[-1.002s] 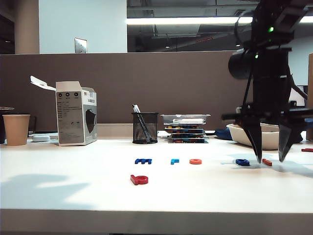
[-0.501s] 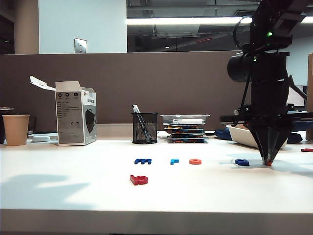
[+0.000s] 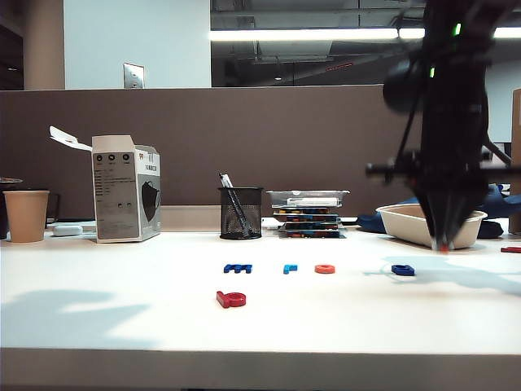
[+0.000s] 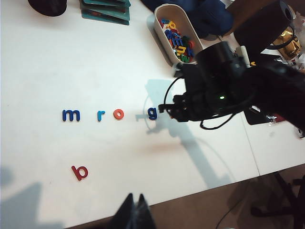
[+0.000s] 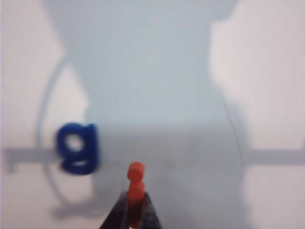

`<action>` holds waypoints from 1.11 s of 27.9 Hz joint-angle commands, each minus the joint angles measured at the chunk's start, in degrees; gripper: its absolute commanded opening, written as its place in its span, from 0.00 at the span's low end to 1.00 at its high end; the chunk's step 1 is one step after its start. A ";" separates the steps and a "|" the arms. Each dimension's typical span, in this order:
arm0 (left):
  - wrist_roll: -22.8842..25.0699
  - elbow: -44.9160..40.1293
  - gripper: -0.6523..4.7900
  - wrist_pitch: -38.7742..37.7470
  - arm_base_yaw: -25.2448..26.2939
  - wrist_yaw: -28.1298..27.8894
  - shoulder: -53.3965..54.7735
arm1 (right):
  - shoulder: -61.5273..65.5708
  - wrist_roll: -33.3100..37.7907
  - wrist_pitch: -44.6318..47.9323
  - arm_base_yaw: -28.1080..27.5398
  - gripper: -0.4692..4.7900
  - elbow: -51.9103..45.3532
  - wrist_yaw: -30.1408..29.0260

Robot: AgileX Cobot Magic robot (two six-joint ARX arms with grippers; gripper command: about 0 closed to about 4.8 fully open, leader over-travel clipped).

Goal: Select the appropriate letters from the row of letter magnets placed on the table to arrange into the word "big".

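**Right gripper holds the orange "i" above the table; left gripper idle**

Right gripper — jaws closed on the orange "i", which stands up between the fingertips. In the exterior view the gripper points down with its tips clear of the table, on the right side, in front of a white tray that holds loose letters. The dark blue "g" lies flat on the table below and beside the held letter, not touched.

Left gripper — only its dark fingertips show at the edge of the left wrist view, drawn together with nothing between them, above the table's near edge.

Letter positions, from the left wrist view:
- Row on the table: dark blue "m", light blue "r", orange "o", then the "g" set a little apart.
- The red "b" lies alone, nearer the front edge than the row, below the "m".

Background, exterior view — a paper cup, an open carton, a mesh pen cup and a stack of flat boxes stand along the back of the table.
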 commanded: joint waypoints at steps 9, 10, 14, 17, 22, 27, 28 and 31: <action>-0.15 0.13 0.11 0.37 0.02 -0.17 -0.15 | -5.33 2.12 -2.89 8.46 0.07 -0.48 -8.31; -0.15 0.13 0.11 0.35 0.04 -0.24 -0.15 | -5.35 3.32 -2.03 10.29 0.07 -1.03 -8.28; -0.15 0.13 0.11 0.37 0.02 -0.15 -0.15 | -5.33 8.83 4.52 16.28 0.07 -5.60 -8.37; -0.15 0.13 0.11 0.35 0.02 -0.17 -0.15 | -5.33 10.47 7.26 18.40 0.07 -8.02 -8.31; -0.15 0.13 0.11 0.35 0.02 -0.17 -0.15 | -5.03 12.13 10.14 20.90 0.07 -9.44 -8.48; -0.15 0.13 0.11 0.35 0.02 -0.17 -0.15 | -3.54 12.24 11.17 23.12 0.07 -9.46 -8.52; -0.15 0.13 0.11 0.37 0.02 -0.17 -0.15 | -3.13 12.50 11.23 23.45 0.07 -9.46 -8.98; -0.15 0.13 0.11 0.37 0.02 -0.17 -0.15 | -1.29 12.63 11.21 24.30 0.07 -9.44 -9.62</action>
